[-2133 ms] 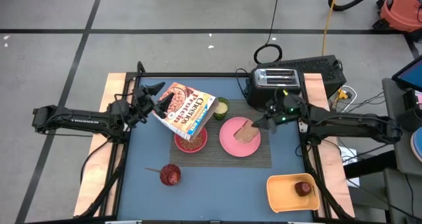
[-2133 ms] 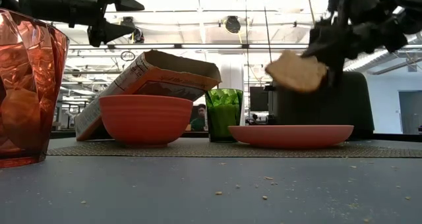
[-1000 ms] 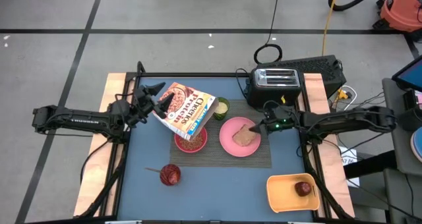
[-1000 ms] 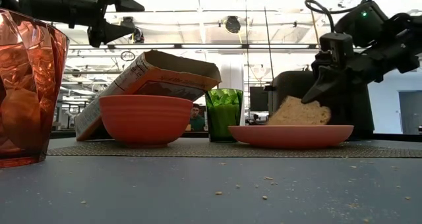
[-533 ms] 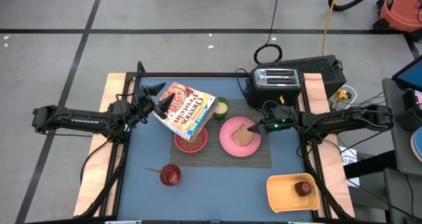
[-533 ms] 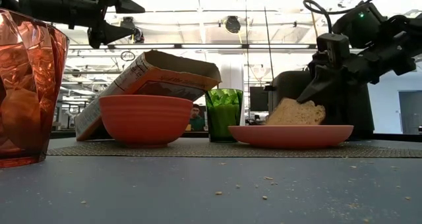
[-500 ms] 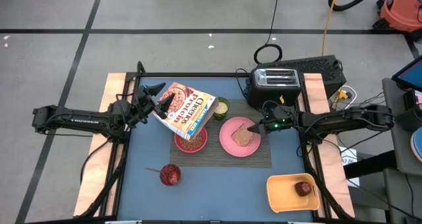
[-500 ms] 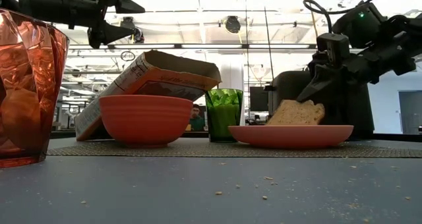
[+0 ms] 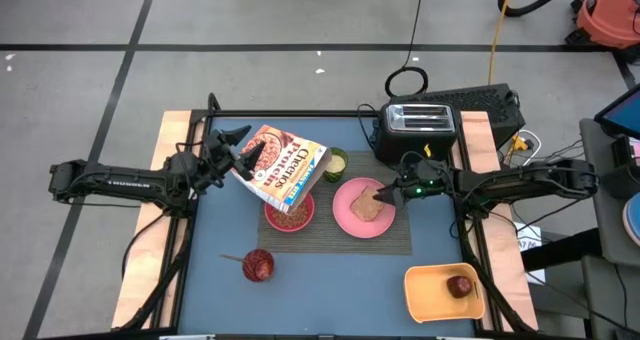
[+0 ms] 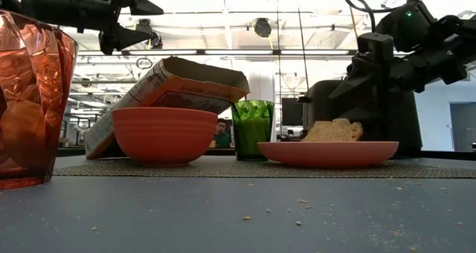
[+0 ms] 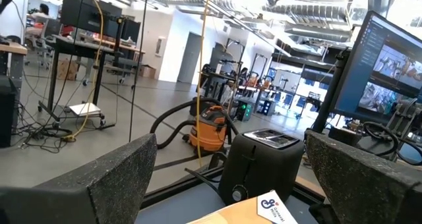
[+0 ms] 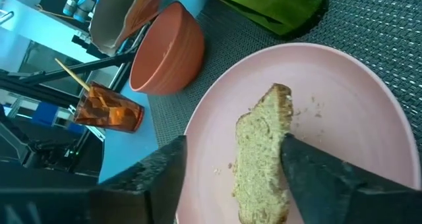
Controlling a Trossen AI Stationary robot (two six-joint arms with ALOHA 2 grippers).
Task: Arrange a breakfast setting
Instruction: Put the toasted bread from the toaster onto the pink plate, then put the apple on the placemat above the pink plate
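Observation:
The brown toast slice (image 9: 368,206) lies on the pink plate (image 9: 345,223), which sits on the dark striped placemat (image 9: 395,242). My right gripper (image 9: 386,192) hangs open just above the toast's far-right end, one finger on each side, clear of it in the low view (image 10: 343,89). The Cheerios box (image 9: 285,167) leans tilted on the rim of the pink-red bowl (image 9: 289,216), which holds cereal. My left gripper (image 9: 240,146) stands open above the box's left end. The small red apple (image 9: 460,286) lies in the orange tray (image 9: 436,292).
The black toaster (image 9: 418,123) stands right behind the plate. A green cup (image 9: 337,161) sits between box and toaster. A red tumbler (image 9: 258,266) with a wooden handle sticking out of it stands near the front left. Bare blue table lies in front of the placemat.
My right gripper has opened and let go of the toast. The slice, which stood propped up on its edge on the plate, has dropped to lie flatter on it.

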